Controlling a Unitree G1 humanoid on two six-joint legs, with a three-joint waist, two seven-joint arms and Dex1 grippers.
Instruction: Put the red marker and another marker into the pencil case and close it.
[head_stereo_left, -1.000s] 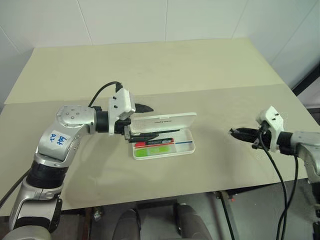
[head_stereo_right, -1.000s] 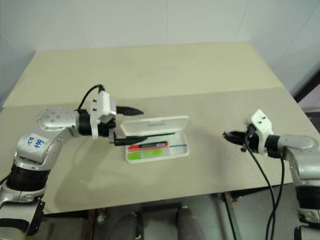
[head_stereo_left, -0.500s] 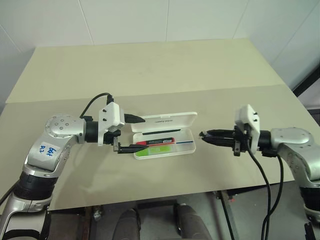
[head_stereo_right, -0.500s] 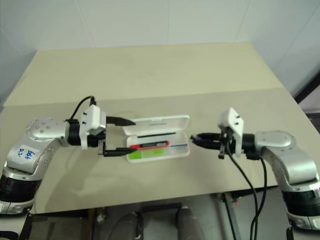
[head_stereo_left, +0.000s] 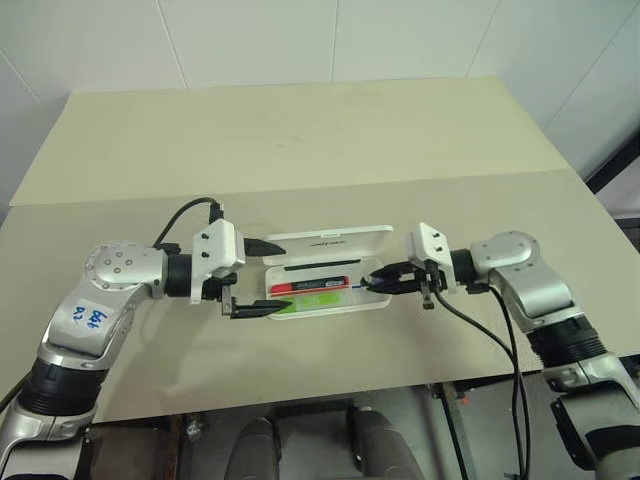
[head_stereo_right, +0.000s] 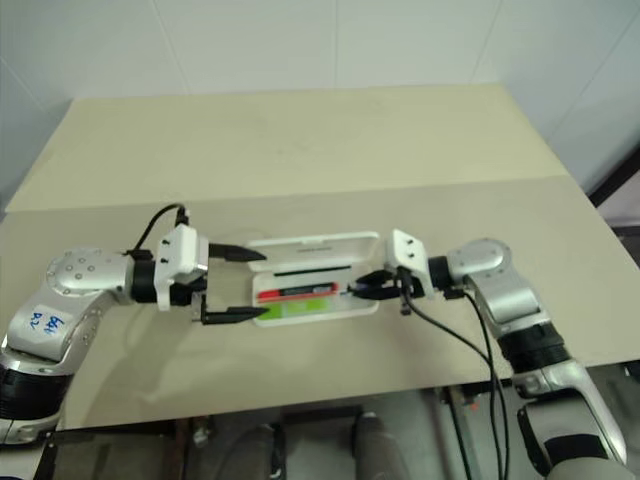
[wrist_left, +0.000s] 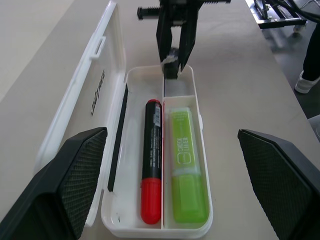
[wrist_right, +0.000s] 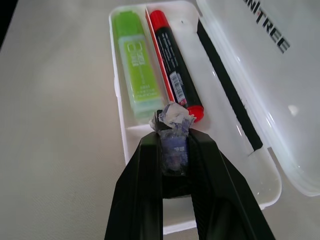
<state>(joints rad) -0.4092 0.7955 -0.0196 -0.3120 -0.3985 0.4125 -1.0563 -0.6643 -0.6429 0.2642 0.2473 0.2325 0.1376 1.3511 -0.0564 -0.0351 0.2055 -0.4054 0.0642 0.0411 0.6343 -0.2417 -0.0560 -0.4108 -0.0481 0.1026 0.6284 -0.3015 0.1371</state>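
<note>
On the table (head_stereo_left: 320, 130), going left to right: your left pincer (head_stereo_left: 262, 277) sits at the left end of the case (head_stereo_left: 330, 285), fingers (wrist_left: 65, 185) spread wide, one finger by the lid edge and the other along the front of the tray, nothing held. The case lies open, lid (head_stereo_left: 330, 241) standing up behind the tray. Inside, the red marker (wrist_left: 152, 160) lies in the back compartment, red cap toward the left end. The green marker (wrist_left: 187, 162) lies in the front compartment, just beside the red one across the divider. At the right end, your right pincer (head_stereo_left: 376, 284) is pressed together over the tray's empty end, pinching a small crumpled grey-blue scrap (wrist_right: 173, 120) at its tips. Can't tell what the scrap is, or whether the tips touch the tray.
</note>
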